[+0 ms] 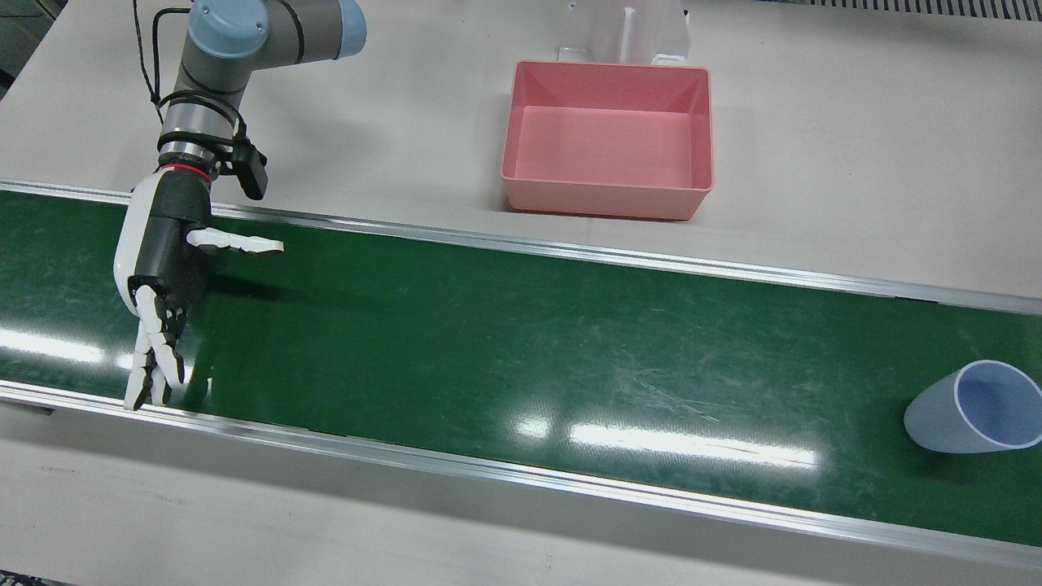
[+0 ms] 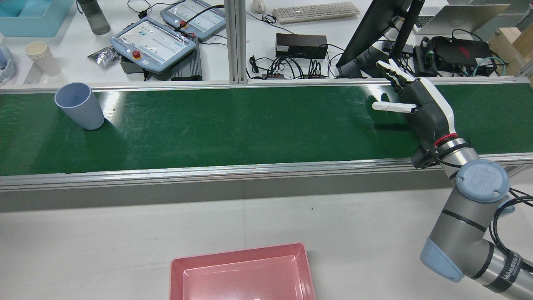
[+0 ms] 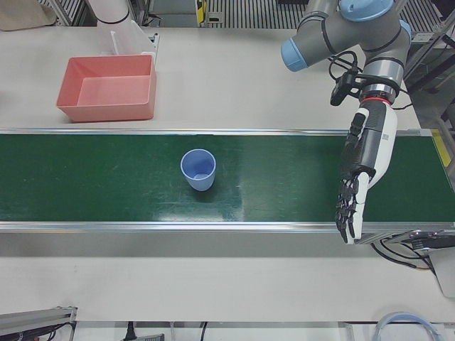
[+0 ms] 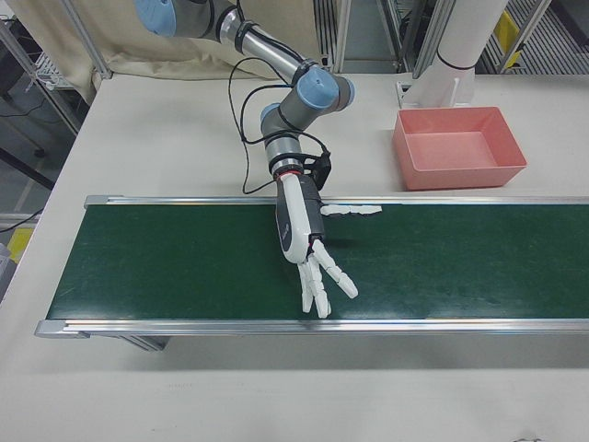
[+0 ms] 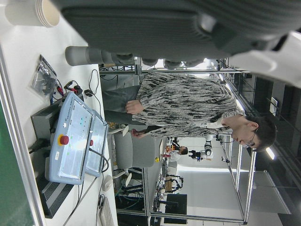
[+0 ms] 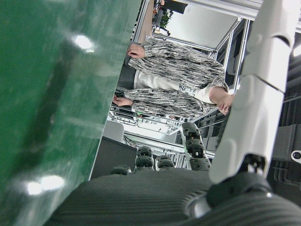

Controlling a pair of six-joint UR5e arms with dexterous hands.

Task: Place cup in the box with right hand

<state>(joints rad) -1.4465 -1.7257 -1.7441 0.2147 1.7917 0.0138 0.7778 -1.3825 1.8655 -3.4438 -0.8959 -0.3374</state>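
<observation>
right hand (image 1: 163,277) – fingers spread, empty | cup (image 1: 973,407) – upright on belt (image 1: 488,325), well apart

A green conveyor belt (image 1: 488,325) crosses the white table (image 1: 855,163). The blue cup (image 1: 973,407) stands on the belt. The pink box (image 1: 609,138) sits on the table beside the belt.

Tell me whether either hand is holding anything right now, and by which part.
Nothing is held. The right hand hangs open above the green belt; the left hand is open too. The blue cup stands alone.
</observation>
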